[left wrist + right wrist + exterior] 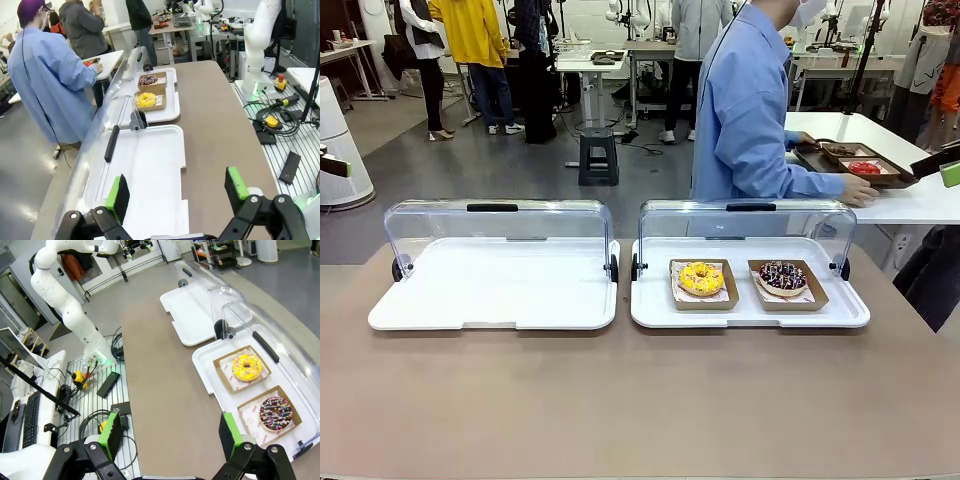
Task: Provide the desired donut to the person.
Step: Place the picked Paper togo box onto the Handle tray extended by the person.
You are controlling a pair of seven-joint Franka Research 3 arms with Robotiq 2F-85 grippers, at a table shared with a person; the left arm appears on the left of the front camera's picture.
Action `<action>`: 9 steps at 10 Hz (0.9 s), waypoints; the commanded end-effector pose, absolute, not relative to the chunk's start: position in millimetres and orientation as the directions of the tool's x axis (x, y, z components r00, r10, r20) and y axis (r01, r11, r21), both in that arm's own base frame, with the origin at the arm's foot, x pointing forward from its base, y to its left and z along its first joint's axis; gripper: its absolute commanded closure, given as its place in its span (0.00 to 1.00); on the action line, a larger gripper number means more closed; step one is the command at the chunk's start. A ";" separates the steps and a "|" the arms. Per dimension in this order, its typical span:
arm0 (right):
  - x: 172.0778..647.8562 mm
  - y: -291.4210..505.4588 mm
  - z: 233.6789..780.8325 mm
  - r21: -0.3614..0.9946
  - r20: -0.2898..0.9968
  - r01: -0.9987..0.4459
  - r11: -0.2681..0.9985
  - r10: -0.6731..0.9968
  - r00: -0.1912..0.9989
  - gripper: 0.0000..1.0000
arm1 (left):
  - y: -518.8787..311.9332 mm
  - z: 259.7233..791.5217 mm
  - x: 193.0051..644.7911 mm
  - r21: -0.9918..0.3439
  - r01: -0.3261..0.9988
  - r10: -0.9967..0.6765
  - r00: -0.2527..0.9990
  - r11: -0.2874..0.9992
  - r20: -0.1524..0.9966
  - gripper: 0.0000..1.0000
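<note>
Front view. You have two white display trays side by side on the brown table, both clear lids tipped back on their hinges so the contents can be reached from your side. The left tray is bare. The right tray carries a yellow-iced donut and, just right of it, a chocolate sprinkled donut, each in its own brown card boat, so each can be lifted without touching the icing. The person, at the far side, is turned to a white side table with a hand on a dark tray holding what looks like a red donut; it is too small to be sure.

Left wrist view. Your left gripper hangs over the near end of the bare tray, jaws spread wide, holding nothing.

Right wrist view. Your right gripper hovers over bare table beside the donut tray, jaws released and empty.

No brand, label or legible writing is visible.
</note>
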State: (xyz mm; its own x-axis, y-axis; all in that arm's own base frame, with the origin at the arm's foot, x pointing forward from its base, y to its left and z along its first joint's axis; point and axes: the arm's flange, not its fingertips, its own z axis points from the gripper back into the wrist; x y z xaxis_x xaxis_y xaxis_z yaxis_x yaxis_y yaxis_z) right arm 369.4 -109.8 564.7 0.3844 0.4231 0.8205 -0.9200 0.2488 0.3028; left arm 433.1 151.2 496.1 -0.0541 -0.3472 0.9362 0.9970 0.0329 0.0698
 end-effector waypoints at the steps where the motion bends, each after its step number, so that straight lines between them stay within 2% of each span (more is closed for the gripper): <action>1: 369.7 -107.6 564.6 0.295 0.831 -0.926 0.235 0.415 0.370 0.00 | 143.0 494.6 434.9 0.056 0.996 -0.333 -0.028 0.074 0.942 0.00; 3: 369.7 -107.6 564.6 0.295 0.831 -0.926 0.235 0.415 0.370 0.00 | 150.7 495.5 433.8 0.065 0.997 -0.349 -0.048 0.037 0.936 0.00; 9: 369.7 -107.6 564.6 0.295 0.831 -0.926 0.235 0.415 0.370 0.00 | 150.7 495.5 433.8 0.065 0.997 -0.349 -0.048 0.037 0.936 0.00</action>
State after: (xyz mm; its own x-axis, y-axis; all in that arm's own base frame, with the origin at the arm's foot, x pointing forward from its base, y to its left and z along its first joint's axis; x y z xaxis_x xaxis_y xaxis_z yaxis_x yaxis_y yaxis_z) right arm 369.4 -109.8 564.7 0.3844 0.4231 0.8205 -0.9200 0.2487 0.3028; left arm 434.0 150.4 494.1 -0.0393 -0.3495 0.9361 0.9976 0.0395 0.0566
